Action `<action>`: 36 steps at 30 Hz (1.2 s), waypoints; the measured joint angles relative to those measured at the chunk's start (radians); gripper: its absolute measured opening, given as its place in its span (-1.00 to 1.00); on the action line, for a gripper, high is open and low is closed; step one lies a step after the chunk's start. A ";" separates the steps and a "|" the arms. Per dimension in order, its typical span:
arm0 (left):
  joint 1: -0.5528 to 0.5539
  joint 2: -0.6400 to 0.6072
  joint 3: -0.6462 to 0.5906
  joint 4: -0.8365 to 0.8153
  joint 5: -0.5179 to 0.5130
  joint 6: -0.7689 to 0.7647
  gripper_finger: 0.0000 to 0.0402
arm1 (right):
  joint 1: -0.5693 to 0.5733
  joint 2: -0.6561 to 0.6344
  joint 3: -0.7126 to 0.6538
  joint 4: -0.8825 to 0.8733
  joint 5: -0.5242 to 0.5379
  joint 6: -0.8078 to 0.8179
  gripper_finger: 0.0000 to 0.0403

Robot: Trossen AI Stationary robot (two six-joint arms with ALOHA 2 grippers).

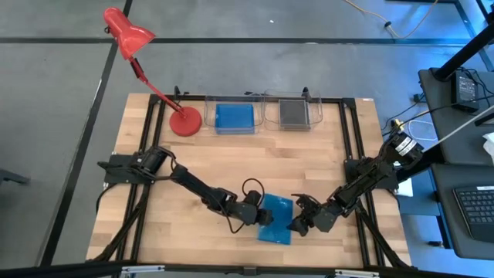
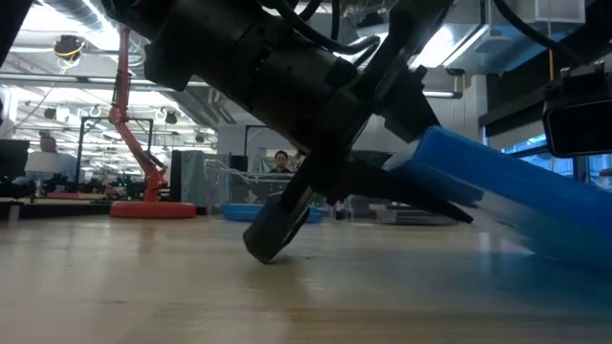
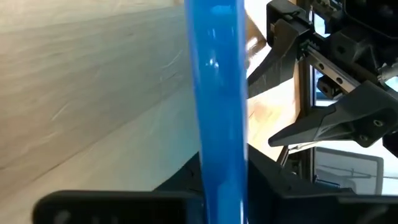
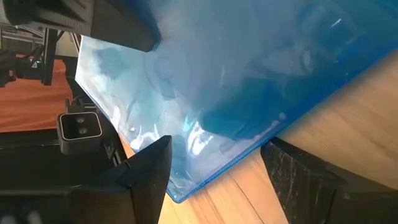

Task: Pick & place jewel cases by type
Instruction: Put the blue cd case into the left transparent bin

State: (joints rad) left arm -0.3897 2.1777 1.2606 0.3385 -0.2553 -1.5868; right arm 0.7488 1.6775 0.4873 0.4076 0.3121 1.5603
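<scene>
A solid blue jewel case [image 1: 275, 221] is near the table's front edge, between my two grippers. My left gripper [image 1: 261, 213] is shut on its left side. In the low view the case [image 2: 516, 191] is tilted, with the held side up. My right gripper [image 1: 300, 219] is open at the case's right side. In the right wrist view its fingers [image 4: 149, 177] stand on either side of the case's near edge [image 4: 239, 155]; I cannot tell whether they touch it. At the back, a blue case [image 1: 234, 116] and a dark grey case [image 1: 294, 113] each lie in a clear tray. My left gripper pinches the blue case's left edge [image 3: 217, 155] between its two fingers, one on each flat face. The fingers come slanting from the table's left. The case is tilted, its held edge raised; whether its low right edge [image 2: 583, 244] rests on the table I cannot tell.
A red desk lamp [image 1: 185, 121] stands at the back left, beside the two clear trays [image 1: 266, 104]. The black frame rails [image 1: 363, 154] run along the table's sides. Bare wood [image 1: 255, 162] lies between the trays and the grippers.
</scene>
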 joint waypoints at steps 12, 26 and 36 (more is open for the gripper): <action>0.030 0.001 0.000 0.030 0.012 0.014 -0.82 | -0.001 -0.076 -0.003 -0.080 0.031 -0.047 0.27; 0.118 -0.028 -0.002 0.107 0.091 0.137 -0.84 | -0.001 -0.547 -0.003 -0.680 0.219 -0.036 0.27; 0.188 -0.244 -0.006 0.078 0.088 0.421 -0.84 | -0.002 -0.734 0.003 -0.921 0.381 0.007 0.27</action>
State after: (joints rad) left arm -0.2018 1.9336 1.2541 0.4167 -0.1673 -1.1657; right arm 0.7468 0.9433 0.4903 -0.5138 0.6934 1.5671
